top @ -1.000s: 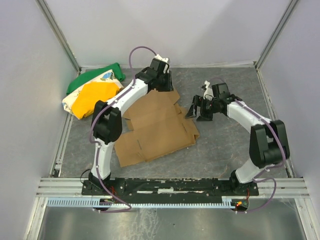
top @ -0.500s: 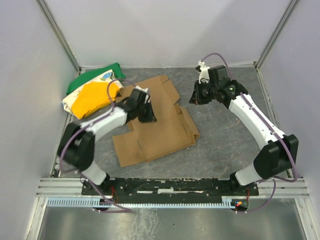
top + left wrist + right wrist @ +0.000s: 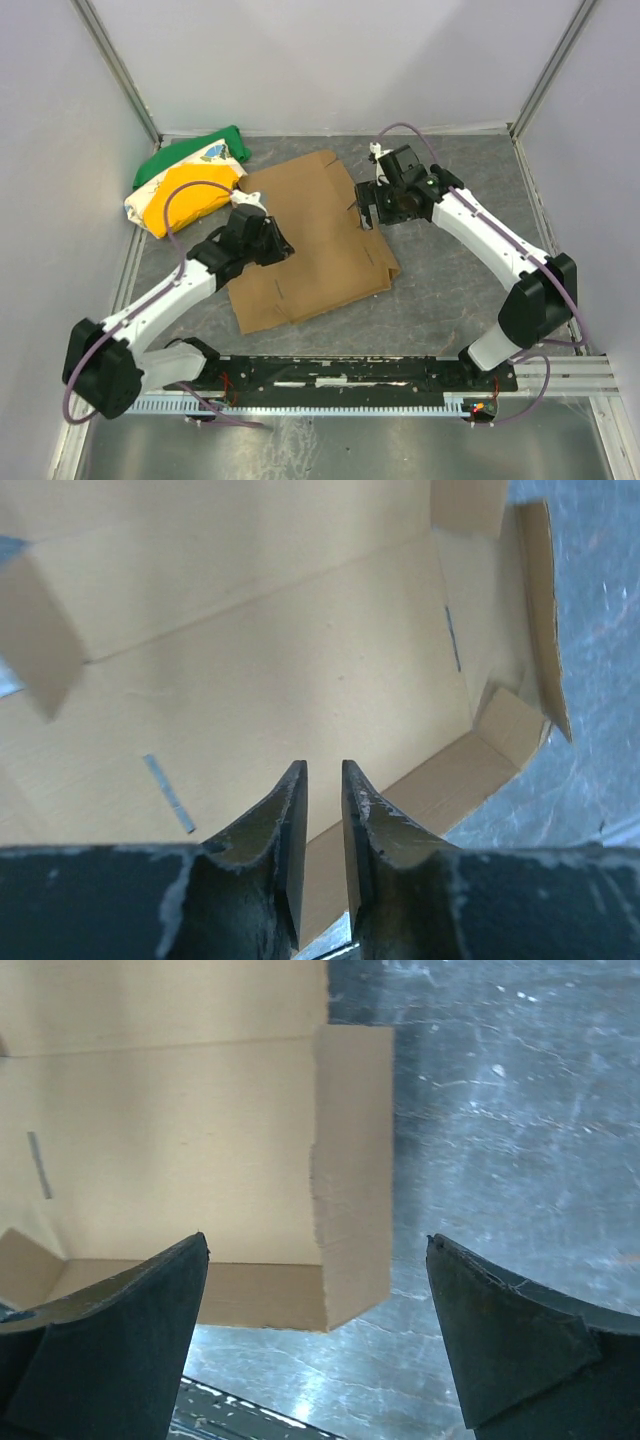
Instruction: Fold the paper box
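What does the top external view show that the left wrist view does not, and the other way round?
Only the top external view shows the cloth bundle, the right end effector at the sheet's right edge, and both arms. Only the left wrist view shows the left end effector with its fingers narrowly apart, and a flap lifted off the panel. Both show the paper box lying on the grey table.
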Controlling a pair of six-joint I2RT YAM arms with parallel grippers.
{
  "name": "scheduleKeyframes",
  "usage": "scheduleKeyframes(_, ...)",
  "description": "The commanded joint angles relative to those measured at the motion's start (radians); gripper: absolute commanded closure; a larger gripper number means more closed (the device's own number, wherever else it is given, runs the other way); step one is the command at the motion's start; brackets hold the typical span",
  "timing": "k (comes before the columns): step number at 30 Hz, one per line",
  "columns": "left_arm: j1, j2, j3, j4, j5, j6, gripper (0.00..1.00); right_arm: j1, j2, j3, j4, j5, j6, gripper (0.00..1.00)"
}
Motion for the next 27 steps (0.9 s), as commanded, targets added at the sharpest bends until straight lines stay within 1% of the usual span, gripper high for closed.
scheduleKeyframes(1, 0.000, -0.095, 0.066, -0.227, -0.264, -0.093, 0.72, 0.028, 0.015, 0.035, -0.073, 0.181, -0.031, 0.02)
scheduleKeyframes(4, -0.001, -0.123, 0.064, -0.314, -0.326, -0.136, 0.70, 0.036, 0.039, 0.024, -0.084, 0.206, -0.041, 0.02)
scheduleKeyframes(11, 0.000, -0.126, 0.001, -0.312, -0.290, -0.189, 0.70, 0.042, 0.092, -0.012, -0.031, 0.196, -0.048, 0.04)
scheduleKeyframes(14, 0.000, -0.134, -0.038, -0.305, -0.295, -0.206, 0.69, 0.044, 0.113, -0.009, -0.026, 0.202, -0.055, 0.06)
scheduleKeyframes(17, 0.000, -0.134, -0.066, -0.292, -0.296, -0.213, 0.69, 0.046, 0.147, 0.008, -0.036, 0.212, -0.061, 0.10)
scheduleKeyframes(18, 0.000, -0.128, -0.071, -0.289, -0.294, -0.211, 0.69, 0.046, 0.170, 0.019, -0.045, 0.212, -0.061, 0.13)
scheduleKeyframes(21, -0.001, -0.095, -0.072, -0.279, -0.290, -0.204, 0.69, 0.046, 0.212, 0.037, -0.059, 0.215, -0.047, 0.45)
scheduleKeyframes(22, 0.000, -0.081, -0.066, -0.274, -0.288, -0.201, 0.69, 0.046, 0.218, 0.035, -0.055, 0.218, -0.039, 0.54)
scheduleKeyframes(27, 0.000, -0.006, -0.005, -0.240, -0.257, -0.157, 0.69, 0.020, 0.225, 0.008, -0.026, 0.204, 0.025, 0.92)
